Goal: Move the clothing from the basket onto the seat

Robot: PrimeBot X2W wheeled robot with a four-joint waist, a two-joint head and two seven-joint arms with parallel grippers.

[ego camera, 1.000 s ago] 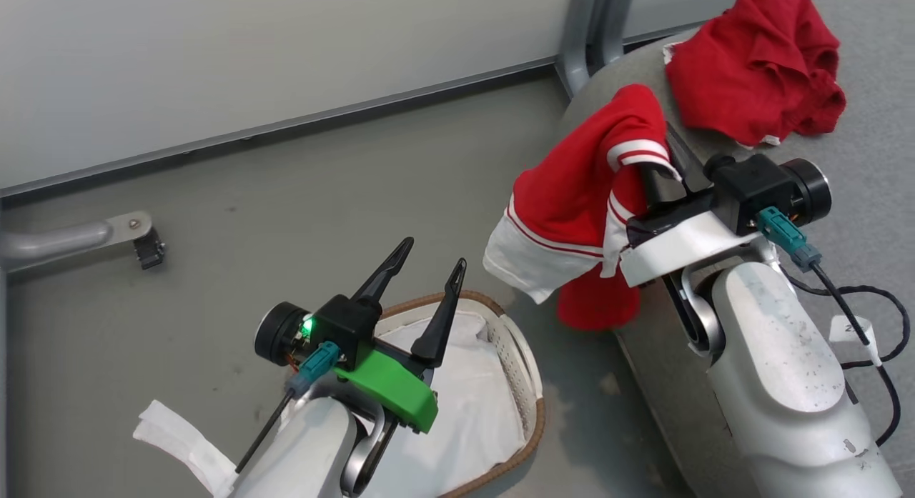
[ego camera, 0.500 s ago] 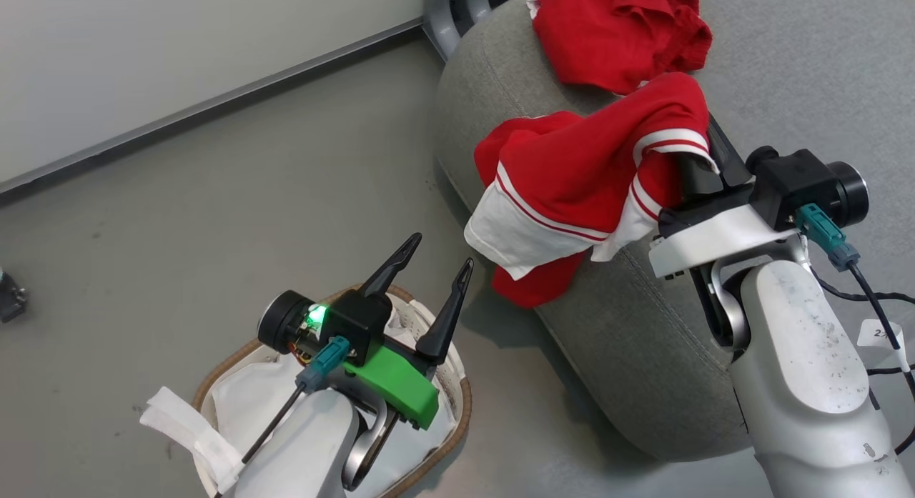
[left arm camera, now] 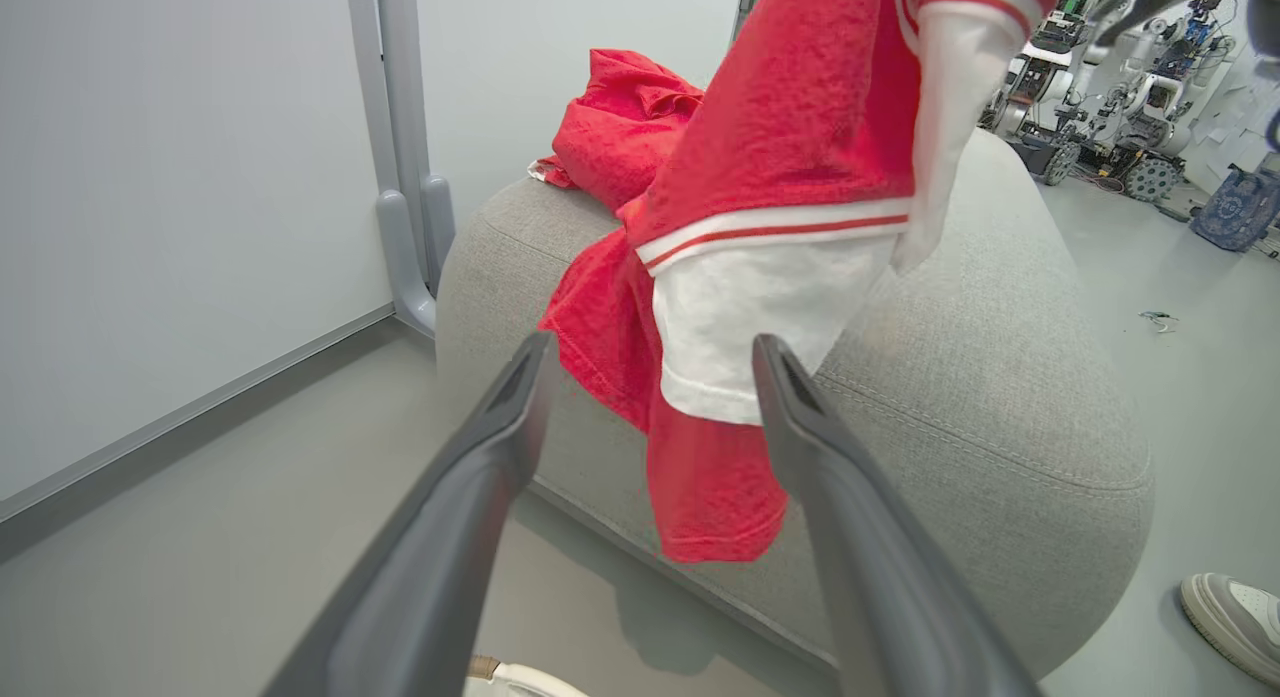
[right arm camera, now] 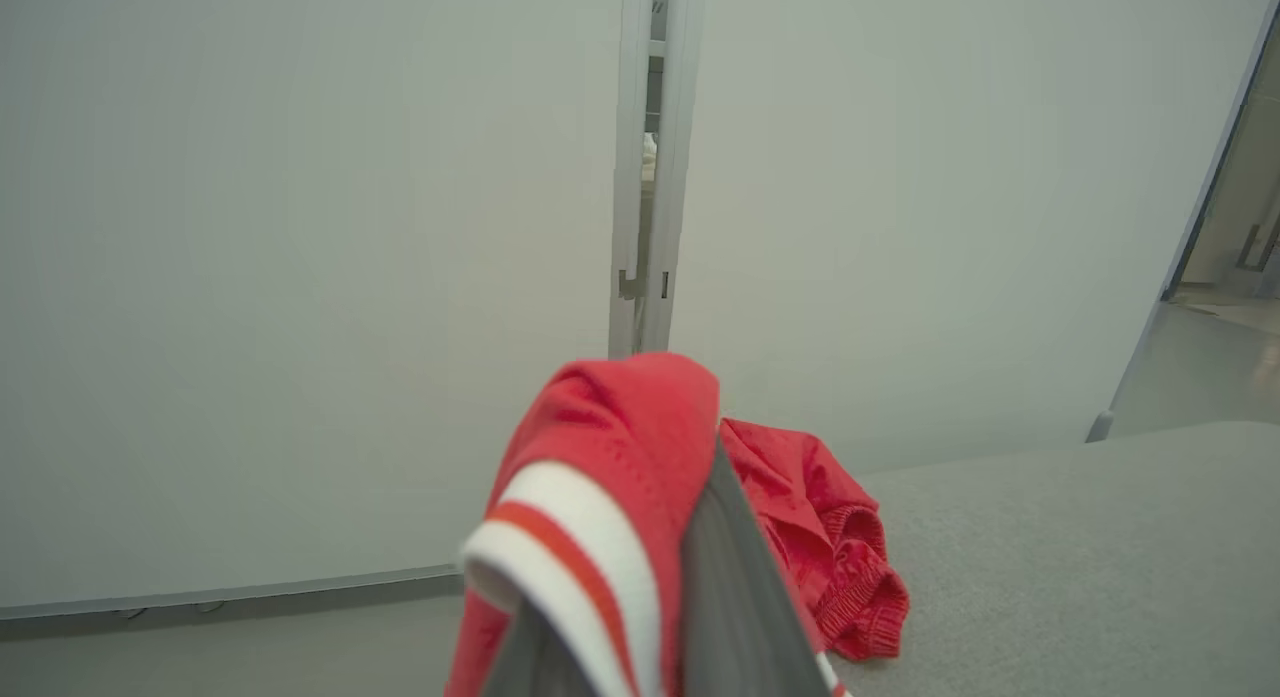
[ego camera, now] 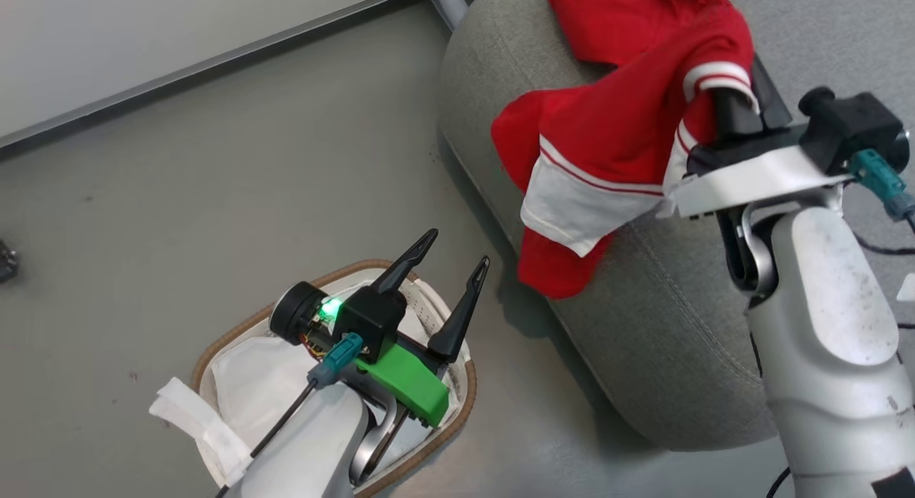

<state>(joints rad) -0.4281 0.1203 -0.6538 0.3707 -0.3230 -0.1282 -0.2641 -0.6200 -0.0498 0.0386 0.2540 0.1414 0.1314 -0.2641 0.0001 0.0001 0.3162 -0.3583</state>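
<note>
The right gripper [ego camera: 747, 98] is clamped tight on the striped shirt [ego camera: 607, 141], a fold draped over its fingers; the rest hangs down past the rounded edge of the seat [ego camera: 679, 326], its lowest red corner over the cushion's side, above the floor [ego camera: 214, 162]. The plain red garment [ego camera: 615, 19] lies bunched on top of the seat, just behind the shirt; the basket [ego camera: 236, 331] on the floor holds nothing but its white liner [ego camera: 250, 384]. The left gripper [ego camera: 459, 246] hovers over the basket, jaws wide and empty. To my eye the shirt should go further in over the cushion before letting go; released here, the hanging weight could drag it off the edge; lower first, then open.
</note>
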